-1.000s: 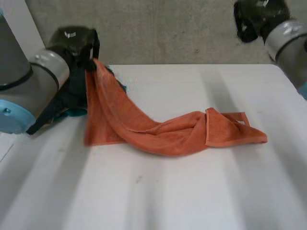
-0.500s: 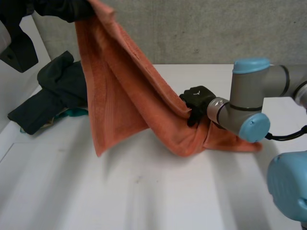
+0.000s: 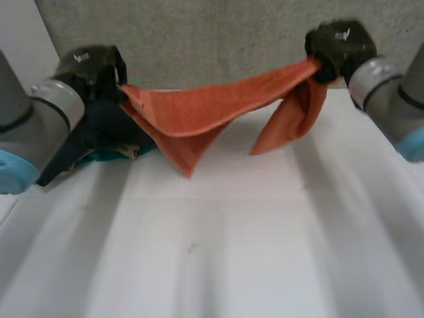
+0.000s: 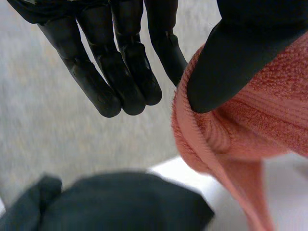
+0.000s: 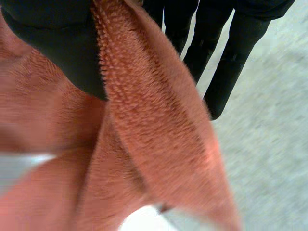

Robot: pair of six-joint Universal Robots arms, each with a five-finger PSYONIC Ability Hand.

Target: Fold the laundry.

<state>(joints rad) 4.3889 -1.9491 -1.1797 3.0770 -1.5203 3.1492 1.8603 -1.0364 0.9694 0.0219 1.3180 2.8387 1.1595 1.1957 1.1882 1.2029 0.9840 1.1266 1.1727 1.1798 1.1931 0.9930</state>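
orange towel hangs over the table, strung between both hands. left hand pinches one corner under its thumb, other fingers straight; right hand pinches the far end. we'd spread apart till the sag goes, then lower it flat.

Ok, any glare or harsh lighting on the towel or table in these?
Head view: no glare; white table shows soft pale and grey bands, orange towel evenly lit between left hand and right hand. Left wrist view: dark garment reads nearly black. Right wrist view: towel lit evenly, no hotspots.
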